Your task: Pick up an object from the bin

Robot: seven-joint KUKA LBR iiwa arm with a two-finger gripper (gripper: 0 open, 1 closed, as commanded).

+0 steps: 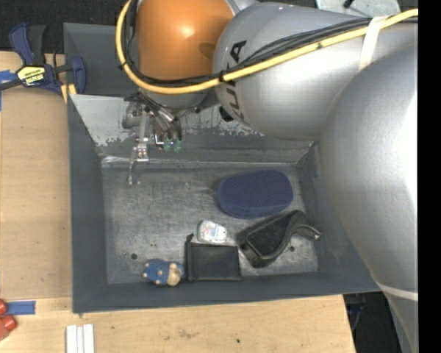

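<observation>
My gripper [141, 153] hangs under the arm's wrist at the bin's far left, over the back wall and bare floor, with nothing seen in it. The nearest loose thing is a dark blue oval mesh pad [253, 193], lying to its right and nearer the front. A small white and blue packet [212, 232] lies in front of the pad, just above a black square wallet [213, 262]. All are well apart from the gripper.
A black curved pouch with a handle [275, 237] lies at the front right, next to the wallet. A small blue and tan toy figure [162, 273] rests at the front wall, left of the wallet. The arm covers the bin's back right.
</observation>
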